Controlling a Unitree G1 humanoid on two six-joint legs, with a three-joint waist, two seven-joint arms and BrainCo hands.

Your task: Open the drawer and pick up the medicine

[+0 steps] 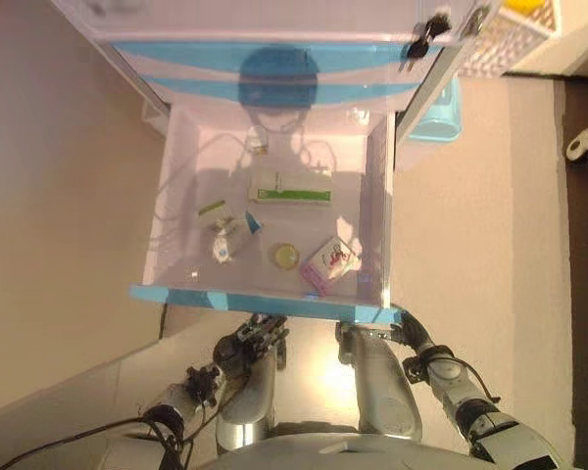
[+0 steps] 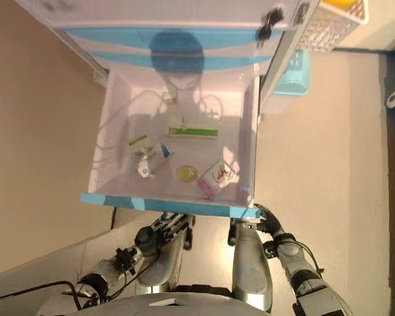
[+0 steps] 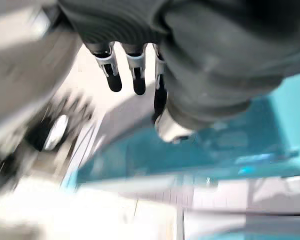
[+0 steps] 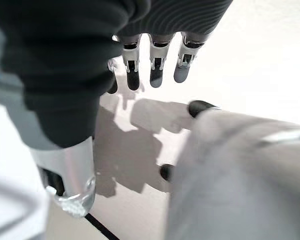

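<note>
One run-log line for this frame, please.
drawer: open | medicine box: inside, untouched | left hand: open, below front | right hand: open, empty

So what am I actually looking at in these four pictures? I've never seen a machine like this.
It is a humanoid robot, seen through its own cameras. The two wide pictures come from a stereo camera on its head, looking down. The two close ones come from cameras on its wrists, looking along each hand.

In front of it a white drawer with a blue front edge stands pulled open. Inside lie small medicine items: a long green and white box, a pink and white packet, a small round yellow thing and a few little packets.

The left hand and the right hand both sit just below the drawer's front. Each wrist view shows its fingers hanging straight and holding nothing, so no medicine has been picked up yet.
</note>
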